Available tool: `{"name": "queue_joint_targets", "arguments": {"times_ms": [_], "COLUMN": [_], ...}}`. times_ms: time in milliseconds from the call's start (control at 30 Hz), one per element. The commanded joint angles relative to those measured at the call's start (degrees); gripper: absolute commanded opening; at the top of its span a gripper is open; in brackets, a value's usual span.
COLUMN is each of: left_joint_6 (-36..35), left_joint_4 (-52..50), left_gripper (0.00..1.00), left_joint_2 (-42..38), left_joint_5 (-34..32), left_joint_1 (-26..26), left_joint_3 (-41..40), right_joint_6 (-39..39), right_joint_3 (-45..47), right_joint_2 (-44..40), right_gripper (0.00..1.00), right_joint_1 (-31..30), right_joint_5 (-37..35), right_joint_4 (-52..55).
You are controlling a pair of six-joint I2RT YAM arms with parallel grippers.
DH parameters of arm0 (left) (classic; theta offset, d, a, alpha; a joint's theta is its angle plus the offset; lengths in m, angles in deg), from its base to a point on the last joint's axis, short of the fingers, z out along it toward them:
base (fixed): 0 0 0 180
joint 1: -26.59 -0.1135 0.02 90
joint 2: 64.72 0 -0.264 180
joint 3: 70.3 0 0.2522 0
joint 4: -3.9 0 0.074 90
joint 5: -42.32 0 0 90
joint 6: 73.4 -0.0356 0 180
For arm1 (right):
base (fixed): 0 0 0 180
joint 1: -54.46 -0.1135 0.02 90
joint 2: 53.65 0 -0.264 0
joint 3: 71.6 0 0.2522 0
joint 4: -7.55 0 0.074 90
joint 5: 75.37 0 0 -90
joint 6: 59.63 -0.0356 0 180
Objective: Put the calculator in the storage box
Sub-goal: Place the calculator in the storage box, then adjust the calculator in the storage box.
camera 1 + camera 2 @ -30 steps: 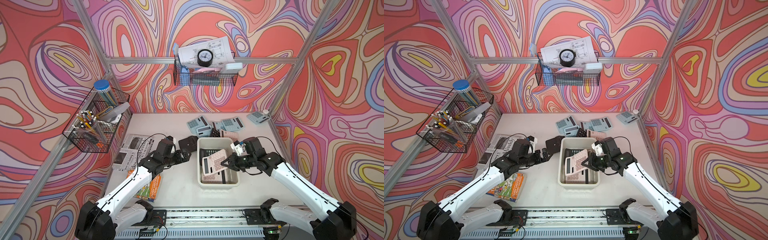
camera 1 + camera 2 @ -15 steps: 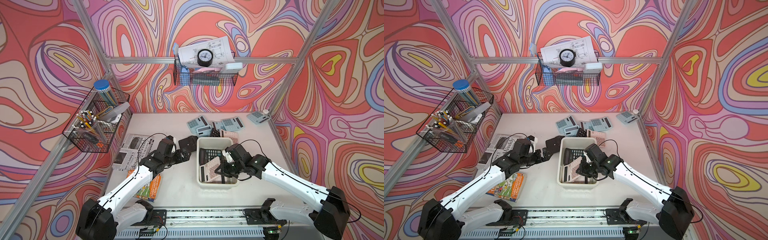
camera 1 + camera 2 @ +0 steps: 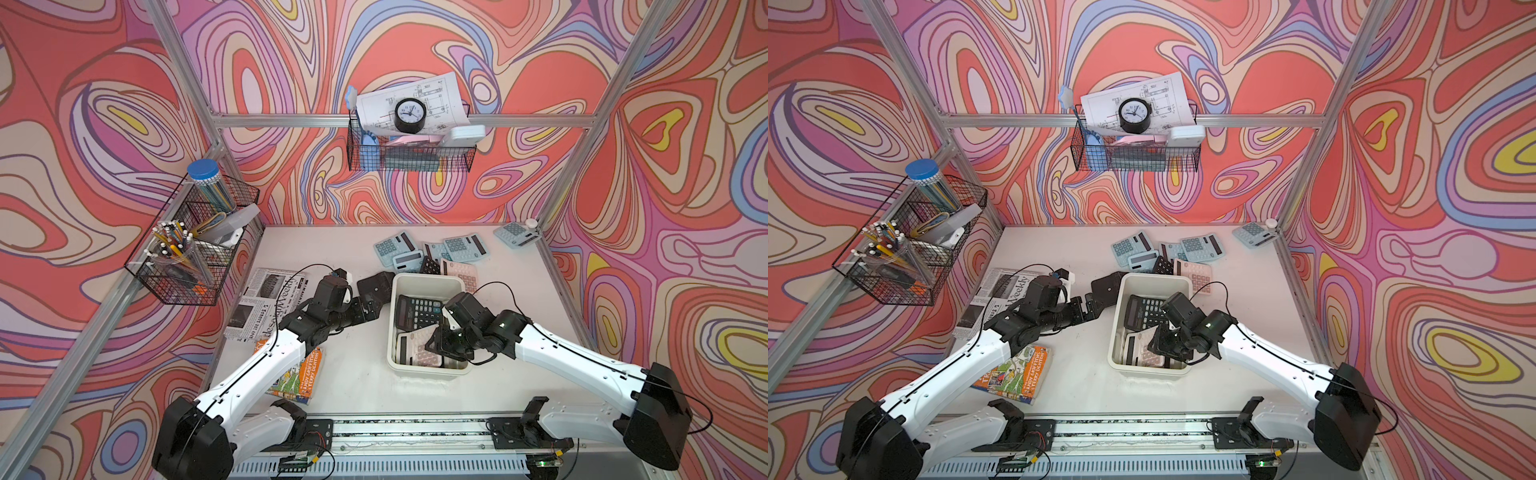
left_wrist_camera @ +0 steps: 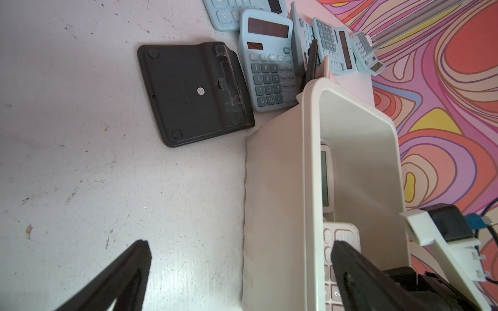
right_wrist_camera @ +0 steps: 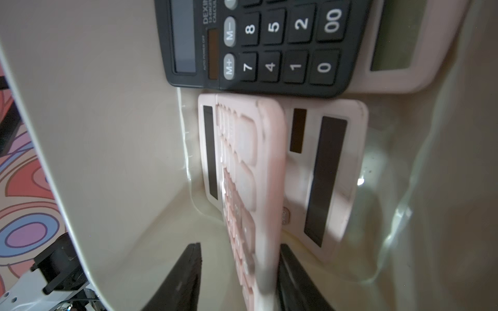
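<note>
The cream storage box (image 3: 428, 277) (image 3: 1154, 277) stands mid-table. A black calculator (image 3: 417, 309) (image 5: 269, 45) and pale pink ones lie in it. My right gripper (image 3: 440, 338) (image 3: 1163, 343) (image 5: 238, 249) reaches down into the box, open. A pink calculator (image 5: 253, 175) (image 3: 419, 349) stands on edge between its fingers, close against one, with a gap to the other. My left gripper (image 3: 372, 309) (image 4: 239, 243) is open wide and hovers near the box's left wall (image 4: 310, 161), gripping nothing.
A black calculator (image 3: 376, 284) (image 4: 188, 91) lies face down by the box's far left corner. Blue and pink calculators (image 3: 428, 249) are piled behind the box, one more (image 3: 517, 235) at the back right corner. Newspaper (image 3: 266, 303) and a book (image 3: 299, 374) lie left. Wire baskets (image 3: 195, 245) hang on the walls.
My right gripper has carried the pink calculator from above the box down into it, and its jaws have parted from the calculator. The left arm has barely moved.
</note>
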Motion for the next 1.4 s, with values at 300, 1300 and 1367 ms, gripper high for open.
{"name": "queue_joint_targets", "arguments": {"times_ms": [300, 1300, 1367], "left_joint_6": [-1.0, 16.8, 17.0], "left_joint_4": [-0.6, 26.6, 26.4], "left_gripper": [0.98, 0.99, 0.99], "left_joint_2": [0.9, 8.6, 8.3], "left_joint_5": [0.4, 19.6, 19.2], "left_joint_1": [-0.3, 0.4, 0.9], "left_joint_3": [1.6, -9.6, -9.8], "right_joint_6": [5.9, 10.2, 11.0], "right_joint_3": [-9.3, -7.5, -10.1], "right_joint_2": [-0.3, 11.2, 9.1], "right_gripper": [0.56, 0.53, 0.54], "right_joint_1": [-0.3, -3.0, -2.8], "right_joint_5": [-8.5, -7.3, -10.4], "right_joint_4": [11.8, -2.8, -0.3]}}
